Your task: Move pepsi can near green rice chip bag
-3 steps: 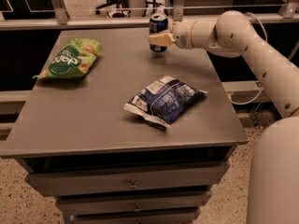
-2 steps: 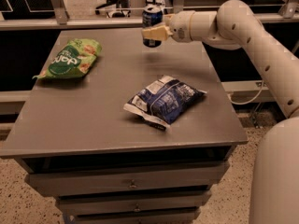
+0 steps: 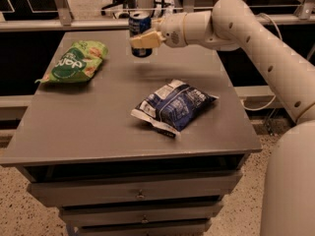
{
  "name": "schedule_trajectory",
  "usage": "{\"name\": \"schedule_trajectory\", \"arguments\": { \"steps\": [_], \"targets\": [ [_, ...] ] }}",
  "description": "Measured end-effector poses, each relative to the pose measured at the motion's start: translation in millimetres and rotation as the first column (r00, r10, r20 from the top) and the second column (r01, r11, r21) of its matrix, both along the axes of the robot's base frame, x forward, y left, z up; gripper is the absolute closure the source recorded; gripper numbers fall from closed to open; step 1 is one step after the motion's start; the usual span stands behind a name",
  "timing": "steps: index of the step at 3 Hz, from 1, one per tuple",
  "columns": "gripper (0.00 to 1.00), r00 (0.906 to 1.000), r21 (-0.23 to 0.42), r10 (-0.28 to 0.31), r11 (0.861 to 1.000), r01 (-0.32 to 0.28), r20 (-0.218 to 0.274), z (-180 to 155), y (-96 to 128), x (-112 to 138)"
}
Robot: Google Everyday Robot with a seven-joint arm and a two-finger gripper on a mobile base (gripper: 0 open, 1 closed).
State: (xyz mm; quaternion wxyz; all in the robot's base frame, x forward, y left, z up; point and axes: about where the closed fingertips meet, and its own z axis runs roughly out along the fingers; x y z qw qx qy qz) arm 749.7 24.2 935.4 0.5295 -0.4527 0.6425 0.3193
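**A:** One can [image 3: 139, 22] is clamped in our gripper [image 3: 143, 39], with the tan fingers [image 3: 148, 40] closed around its dark blue side.

**B:** Where do we see it from the blue-and-white bag [image 3: 175, 106]?

**A:** Beyond that bag and a little to its left, upright, over the far part of the table [image 3: 93, 132].

**B:** And the green bag [image 3: 74, 63]?

**A:** We see it well left of the blue-and-white bag and farther back, lying flat, apart from the can.
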Motion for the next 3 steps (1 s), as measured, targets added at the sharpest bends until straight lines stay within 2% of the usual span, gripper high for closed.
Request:
{"name": "schedule_trajectory", "arguments": {
  "steps": [1, 2, 3],
  "targets": [
    [1.0, 0.998, -0.008, 0.06, 0.998, -0.06, -0.022, -12, 30, -12],
    [1.0, 0.9948, -0.019, 0.095, 0.995, -0.096, -0.035, -27, 53, -19],
    [1.0, 0.9933, -0.018, 0.109, 0.994, -0.11, -0.037, -43, 88, -18]
  ]
}}
